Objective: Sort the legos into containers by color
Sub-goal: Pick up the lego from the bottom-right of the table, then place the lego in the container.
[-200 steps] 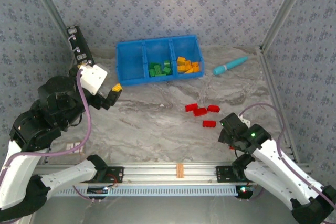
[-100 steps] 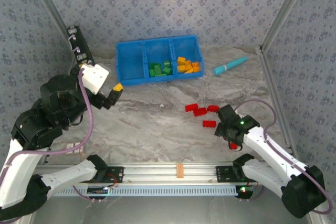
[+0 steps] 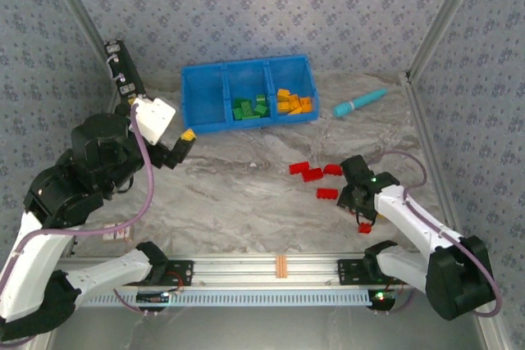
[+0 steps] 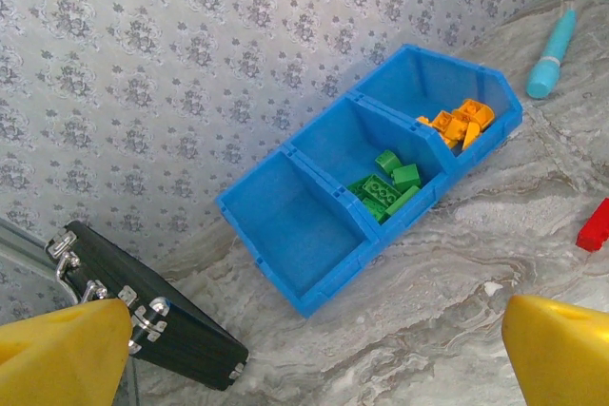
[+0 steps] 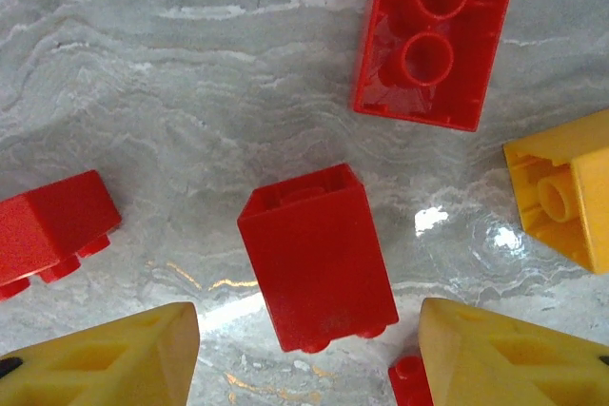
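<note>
Since green bricks (image 3: 250, 108) and orange bricks already lie in the middle and right compartments of the blue bin (image 3: 246, 64), the work left is judged to be the red bricks (image 3: 312, 174) loose on the table (image 3: 238, 194), with the empty left compartment (image 3: 203, 102) their likely destination.

Right gripper (image 5: 309, 354): jaws apart, hanging low over the red group. The wrist camera shows one red brick (image 5: 314, 268) lying on its side directly between the two yellow fingers (image 5: 114, 358). A strip of bare table shows on either side, so neither finger touches it. Its longer side runs away from the gripper and leans slightly left at the far end, so the jaws would close across its short width. This alignment is judged suitable for a grasp.

Neighbours: an upturned red brick (image 5: 438, 35) lies just beyond the target. Another red brick (image 5: 52, 230) sits near the left finger and could be nudged on descent. A yellow block at the right edge cannot be identified with certainty.

Left gripper (image 3: 182, 141): jaws fully apart and holding nothing, raised near the bin's left end and well apart from the red group. The right arm is plainly the nearer.
</note>
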You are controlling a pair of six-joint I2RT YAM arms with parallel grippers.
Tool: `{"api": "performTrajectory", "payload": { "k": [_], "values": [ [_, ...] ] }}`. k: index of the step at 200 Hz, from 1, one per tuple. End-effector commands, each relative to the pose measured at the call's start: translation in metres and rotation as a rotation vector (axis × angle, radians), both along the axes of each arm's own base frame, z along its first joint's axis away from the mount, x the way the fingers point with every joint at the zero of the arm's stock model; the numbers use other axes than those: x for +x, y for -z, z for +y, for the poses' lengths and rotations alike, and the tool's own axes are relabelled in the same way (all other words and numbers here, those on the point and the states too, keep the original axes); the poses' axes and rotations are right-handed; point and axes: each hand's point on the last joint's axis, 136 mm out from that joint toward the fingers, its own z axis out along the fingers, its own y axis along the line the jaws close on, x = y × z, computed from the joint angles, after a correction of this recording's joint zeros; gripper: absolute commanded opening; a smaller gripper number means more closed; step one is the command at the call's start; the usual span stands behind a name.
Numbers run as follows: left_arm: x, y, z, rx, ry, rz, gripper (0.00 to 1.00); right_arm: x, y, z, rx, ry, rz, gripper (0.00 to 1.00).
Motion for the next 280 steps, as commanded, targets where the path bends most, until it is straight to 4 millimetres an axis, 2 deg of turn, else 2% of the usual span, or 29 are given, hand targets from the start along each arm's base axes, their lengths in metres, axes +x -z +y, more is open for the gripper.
{"api": "performTrajectory", "payload": {
  "k": [1,53,124,174,197,230,252,280],
  "values": [
    [0.003,-0.018,0.002,-0.027,-0.013,-0.046,1.00,0.006,0.000,-0.001,0.001,-0.015,0.000,0.61],
    [0.006,-0.017,0.000,-0.025,-0.015,-0.041,1.00,0.010,0.008,-0.004,-0.006,-0.017,0.022,0.56],
    [0.006,-0.017,0.001,-0.022,-0.020,-0.040,1.00,0.013,0.016,-0.003,0.000,-0.026,0.036,0.38],
    [0.007,-0.017,0.000,-0.021,-0.019,-0.041,1.00,0.015,0.008,-0.002,-0.001,-0.044,0.029,0.30],
    [0.006,-0.016,0.001,-0.021,-0.021,-0.044,1.00,0.022,-0.010,0.002,0.000,-0.069,0.004,0.26],
    [0.007,-0.015,0.002,-0.018,-0.027,-0.045,1.00,0.042,-0.058,0.018,0.001,-0.131,-0.083,0.22],
    [0.009,-0.012,-0.002,-0.047,-0.021,-0.025,1.00,0.062,-0.094,0.036,-0.002,-0.181,-0.158,0.21],
    [0.012,0.005,-0.024,-0.111,0.049,0.055,1.00,0.100,-0.138,0.068,-0.024,-0.323,-0.258,0.20]
  ]
}}
